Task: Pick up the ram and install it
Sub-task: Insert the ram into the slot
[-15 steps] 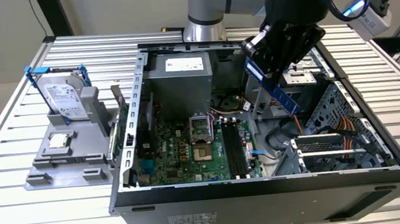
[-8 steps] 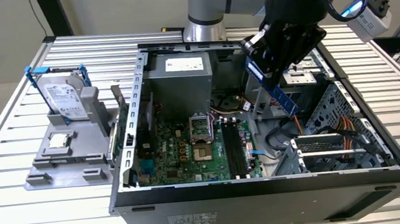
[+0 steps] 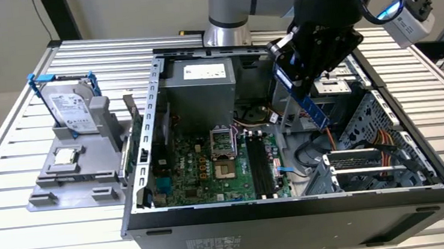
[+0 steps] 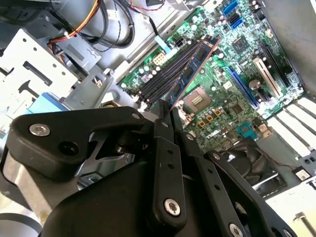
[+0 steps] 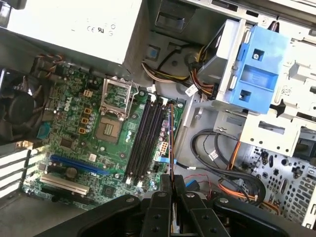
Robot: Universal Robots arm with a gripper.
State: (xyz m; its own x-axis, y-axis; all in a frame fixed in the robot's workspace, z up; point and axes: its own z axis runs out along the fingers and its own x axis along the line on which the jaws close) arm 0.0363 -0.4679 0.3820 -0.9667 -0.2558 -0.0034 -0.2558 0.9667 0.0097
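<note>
Gripping the ram [image 3: 311, 106] between its black fingers [image 4: 163, 129], the tool [image 3: 303, 84] hangs above the open computer case [image 3: 294, 212], over the side of the case toward the exterior view's right. In the exterior view the ram is a narrow blue stick that slants down out of the tool, its lower end reaching toward the bundle of cables [image 3: 305, 150] beside the motherboard [image 3: 209, 168]. It is held in the air and sits in none of the long black slots [image 3: 262, 166].

In the second wrist view the ram [image 4: 192, 66] runs away from the fingers, its flat blue face showing, and lines up roughly along the black slots [image 4: 163, 74]. In the first wrist view it appears as a thin dark line [image 5: 171, 138] next to the outermost of those slots [image 5: 148, 140], whether exactly over one I cannot tell. The slots [image 5: 148, 140] look bare, and the processor socket [image 5: 111, 129] lies just beside them.

A light-blue drive-bay latch [image 5: 256, 74] sits in the metal frame beyond the slots, well apart from the ram. Near the worktop's edge at the exterior view's left, a grey fixture [image 3: 77, 167] stands on the slatted worktop [image 3: 23, 238], carrying an upright hard drive [image 3: 72, 110].
</note>
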